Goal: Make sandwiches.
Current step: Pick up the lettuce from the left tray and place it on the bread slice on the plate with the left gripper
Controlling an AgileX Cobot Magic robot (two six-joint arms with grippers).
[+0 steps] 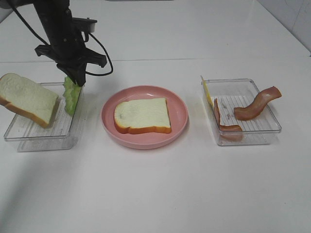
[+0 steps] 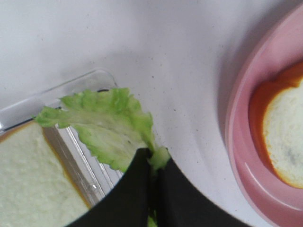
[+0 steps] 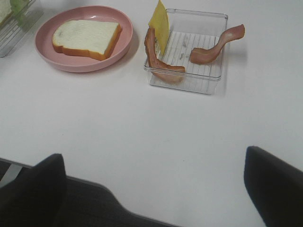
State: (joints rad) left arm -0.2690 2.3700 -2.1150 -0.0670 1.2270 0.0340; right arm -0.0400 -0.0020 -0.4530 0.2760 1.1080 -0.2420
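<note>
Currently your left gripper (image 1: 74, 77) pinches the ruffled green lettuce leaf (image 2: 106, 125) above its clear plastic tray (image 1: 39, 141); your right gripper (image 3: 152, 156) gapes empty

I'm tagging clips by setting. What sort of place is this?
Probably a robot lab bench staged as a kitchen, not a real one: a plain white table, bacon and cheese laid out in a clear tray, and the left gripper holding lettuce.
</note>
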